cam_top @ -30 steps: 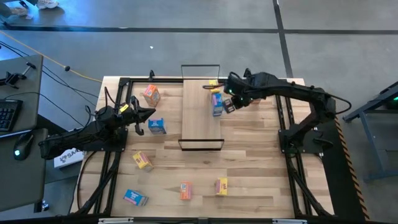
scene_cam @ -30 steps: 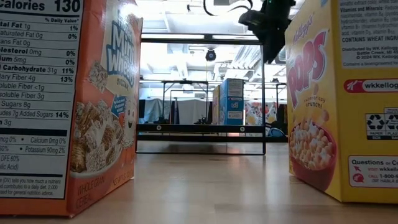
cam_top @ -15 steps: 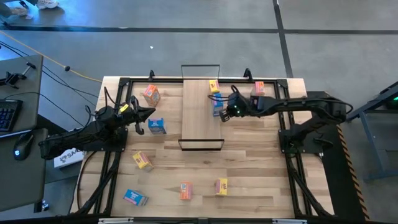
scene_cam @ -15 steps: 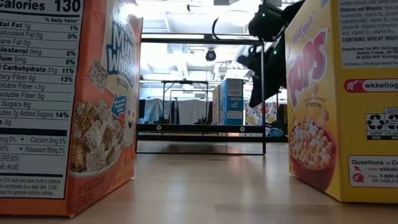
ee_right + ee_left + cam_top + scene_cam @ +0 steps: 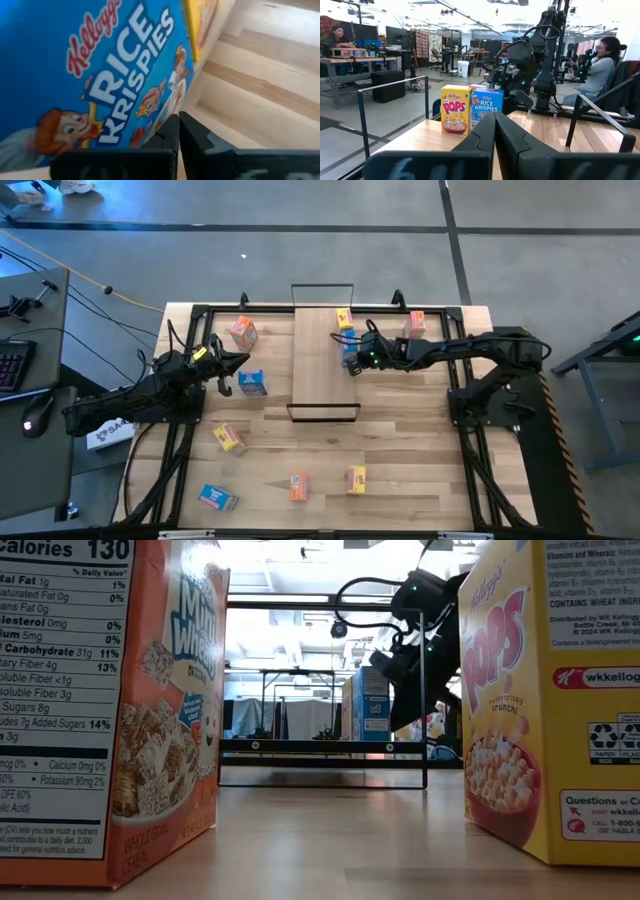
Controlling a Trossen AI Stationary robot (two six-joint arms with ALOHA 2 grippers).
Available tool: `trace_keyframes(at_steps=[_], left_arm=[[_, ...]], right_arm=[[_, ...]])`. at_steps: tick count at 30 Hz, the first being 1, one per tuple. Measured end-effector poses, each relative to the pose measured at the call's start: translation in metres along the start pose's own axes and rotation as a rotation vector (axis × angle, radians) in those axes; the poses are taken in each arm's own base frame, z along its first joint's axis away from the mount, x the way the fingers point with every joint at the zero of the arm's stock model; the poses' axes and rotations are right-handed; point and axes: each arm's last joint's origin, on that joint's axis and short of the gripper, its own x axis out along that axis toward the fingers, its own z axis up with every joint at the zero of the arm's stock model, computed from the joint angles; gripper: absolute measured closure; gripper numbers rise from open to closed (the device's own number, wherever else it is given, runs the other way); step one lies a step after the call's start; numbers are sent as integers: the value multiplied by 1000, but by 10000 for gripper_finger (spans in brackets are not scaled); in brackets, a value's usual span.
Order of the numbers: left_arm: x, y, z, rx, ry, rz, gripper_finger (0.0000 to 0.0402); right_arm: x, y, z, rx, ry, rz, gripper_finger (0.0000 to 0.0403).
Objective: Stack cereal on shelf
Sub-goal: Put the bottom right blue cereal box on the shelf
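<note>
The shelf (image 5: 320, 375), a light-wood board with black wire loops at its ends, lies mid-table. A yellow cereal box (image 5: 344, 318) and a blue one (image 5: 349, 348) stand upright on its far right part, side by side in the left wrist view (image 5: 486, 102). My right gripper (image 5: 362, 358) is shut, low at the blue box's right side. The box's printed front (image 5: 100, 80) fills the left part of the right wrist view. My left gripper (image 5: 240, 361) is shut and empty, left of the shelf, above another blue box (image 5: 253, 383). My right gripper's shut fingertips (image 5: 175, 125) stand level at the blue box's printed front, near its lower edge (image 5: 165, 122), coming from the table's right. I cannot tell whether they touch it. The box stands upright on the shelf.
Loose boxes lie about the table: orange (image 5: 243, 331) at the far left, orange (image 5: 415, 323) at the far right, yellow (image 5: 229, 438), blue (image 5: 217, 498), orange (image 5: 298, 486) and yellow (image 5: 355, 479) near the front. Two of them (image 5: 110, 710) (image 5: 560, 700) loom in the low view.
My right gripper has come down from above the shelf's far right part to shelf height beside the blue box, moving a little toward the near edge. The arm's move uncovers the orange box at the far right. The left arm has kept still.
</note>
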Motion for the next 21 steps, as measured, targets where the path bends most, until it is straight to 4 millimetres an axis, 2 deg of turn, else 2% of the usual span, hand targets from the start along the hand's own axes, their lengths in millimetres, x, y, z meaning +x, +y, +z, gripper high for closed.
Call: trace_keyframes(at_steps=[14,21], left_arm=[[0,0,0,0,2,0,401],[0,0,0,0,5,0,401]], right_arm=[[0,2,1,11,7,44,403],[-23,-6,17,-5,-85,-4,403]])
